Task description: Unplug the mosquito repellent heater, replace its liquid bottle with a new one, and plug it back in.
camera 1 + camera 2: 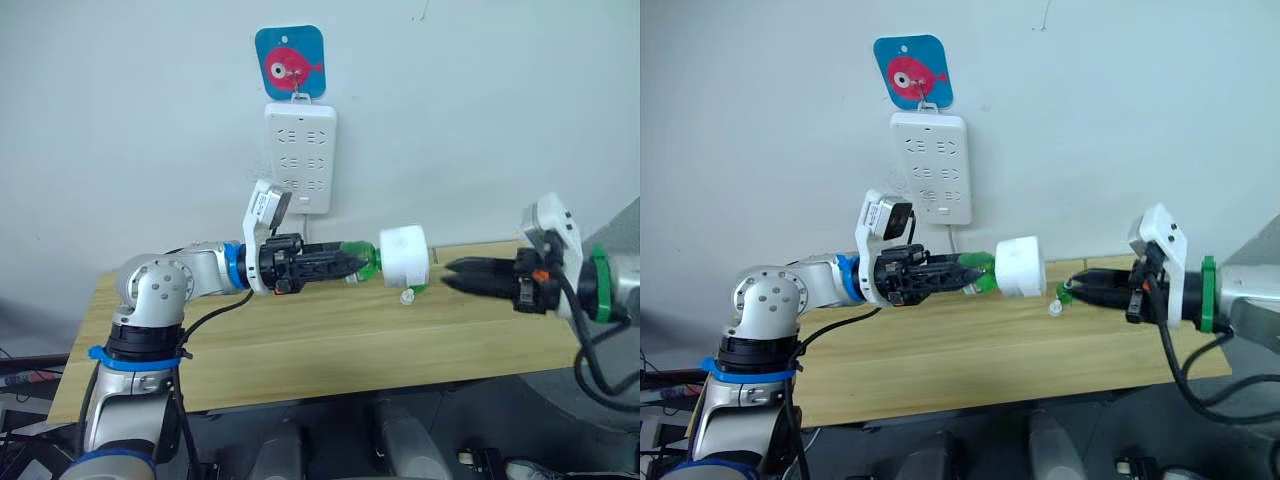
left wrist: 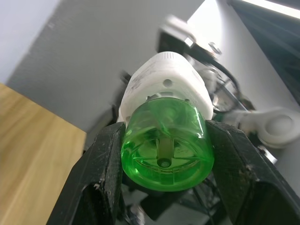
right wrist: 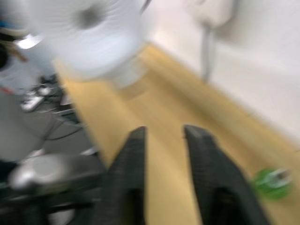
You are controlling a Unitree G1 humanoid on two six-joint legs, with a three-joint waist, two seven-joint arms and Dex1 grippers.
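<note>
I see the mosquito repellent heater held up in the air above the wooden table, over its rear half and roughly midway along its length, clear of the surface. It is unplugged: the white power strip hangs on the wall behind the rear edge under a blue fish hook plate, and the heater is well apart from it, below and to its right.

A green liquid bottle is fitted into the heater, its base pointing back toward my left arm. My left gripper is clenched on that bottle; in the left wrist view a black finger presses against each side of the green body, and the white heater sits beyond it. The assembly lies roughly level, with the heater's rounded end turned toward my right arm.

My right gripper is level with the heater, just beside its rounded end and not touching it. In the right wrist view its two fingers stand apart with table showing between them, grasping nothing; the heater appears blurred ahead of them.

On the table near the rear edge, below the heater's right end, rests a small green-and-clear piece; I cannot tell what it is.
</note>
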